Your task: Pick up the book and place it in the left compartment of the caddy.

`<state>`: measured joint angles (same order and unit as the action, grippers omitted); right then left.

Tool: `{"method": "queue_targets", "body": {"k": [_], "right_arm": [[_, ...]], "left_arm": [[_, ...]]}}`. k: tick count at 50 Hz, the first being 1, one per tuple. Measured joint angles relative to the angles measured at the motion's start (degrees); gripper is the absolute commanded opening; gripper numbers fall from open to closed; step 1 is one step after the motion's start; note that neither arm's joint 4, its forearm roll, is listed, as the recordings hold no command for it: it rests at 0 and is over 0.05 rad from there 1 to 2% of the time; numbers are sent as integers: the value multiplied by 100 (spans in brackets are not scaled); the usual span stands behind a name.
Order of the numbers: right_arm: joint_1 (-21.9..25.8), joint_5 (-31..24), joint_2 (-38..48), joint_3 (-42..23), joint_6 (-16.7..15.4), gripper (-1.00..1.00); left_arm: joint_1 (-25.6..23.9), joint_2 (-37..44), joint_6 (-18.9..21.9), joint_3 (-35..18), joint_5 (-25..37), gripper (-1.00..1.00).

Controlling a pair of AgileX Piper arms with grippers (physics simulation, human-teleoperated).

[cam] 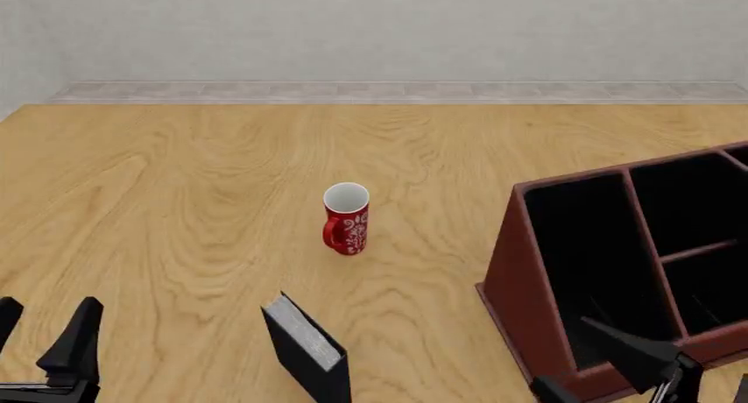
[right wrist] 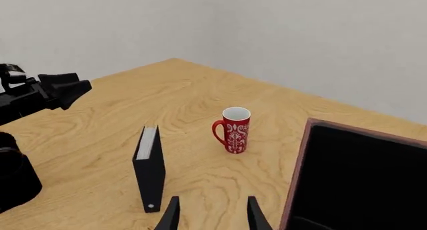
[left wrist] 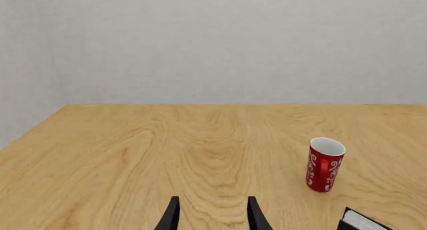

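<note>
The black book [cam: 306, 346] stands upright on the table near the front edge, white pages up; it also shows as book [right wrist: 149, 171] and as a corner of the book [left wrist: 363, 221]. The red-brown caddy [cam: 523, 285] stands at the right, its left compartment [cam: 581, 267] a wide black-lined slot. My left gripper [cam: 41, 328] is open at the front left, well apart from the book. My right gripper [cam: 672, 359] is open in front of the caddy. Both wrist views show empty, spread jaws: left gripper [left wrist: 213, 216], right gripper [right wrist: 213, 216].
A red mug [cam: 346, 219] with a white pattern stands upright behind the book, mid-table; it is also seen as mug [left wrist: 324, 165] and mug [right wrist: 233, 130]. The caddy's smaller slots [cam: 689, 219] lie to the right of the big one. A wall closes the table's far edge.
</note>
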<state>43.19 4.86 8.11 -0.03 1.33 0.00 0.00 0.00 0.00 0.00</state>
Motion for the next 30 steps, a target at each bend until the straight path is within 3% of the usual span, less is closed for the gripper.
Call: {"method": "queue_targets", "body": {"k": [13,30], "right_arm": [[300,-403,-138,0,40,100],[633,305,1027,0,0,100]], "left_arm": [[0,0,0,0,0,100],[0,0,0,0,0,100]]}}
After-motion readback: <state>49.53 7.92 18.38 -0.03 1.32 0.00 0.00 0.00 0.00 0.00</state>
